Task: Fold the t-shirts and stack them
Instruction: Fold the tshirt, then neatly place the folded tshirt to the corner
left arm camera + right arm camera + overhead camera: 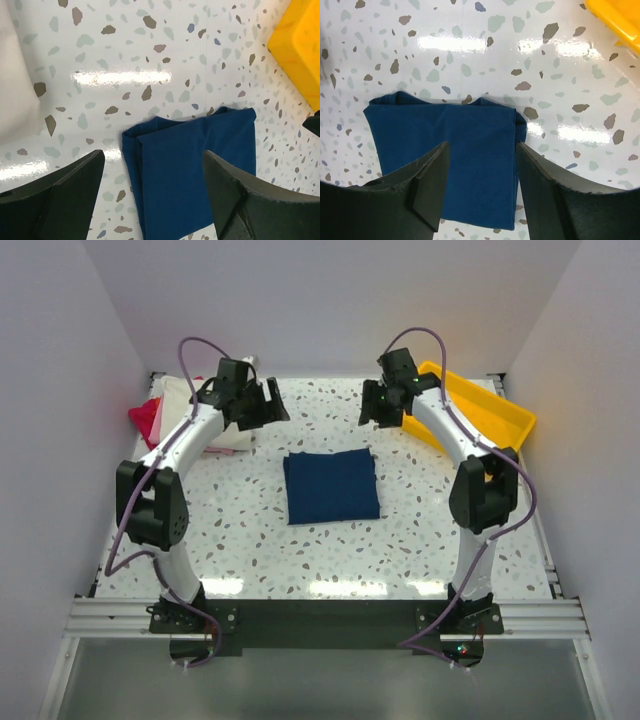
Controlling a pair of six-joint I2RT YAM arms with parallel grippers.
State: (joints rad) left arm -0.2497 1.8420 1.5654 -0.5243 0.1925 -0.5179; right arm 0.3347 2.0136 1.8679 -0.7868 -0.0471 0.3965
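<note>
The navy t-shirt [331, 486] is laid folded at the centre of the table [300, 560]. The left gripper [272, 406] at 11 o'clock and the right gripper [373, 412] at 1 o'clock are held with fingers spread, nothing grasped. A cream shirt [182, 395] and a red shirt [142, 415] are seen at 10 o'clock.

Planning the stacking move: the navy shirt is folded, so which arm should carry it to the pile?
Left, probably. The pile of folded shirts lies far left, beside the left gripper. The navy shirt sits midway between both open grippers, so the right gripper would have to cross over.
</note>
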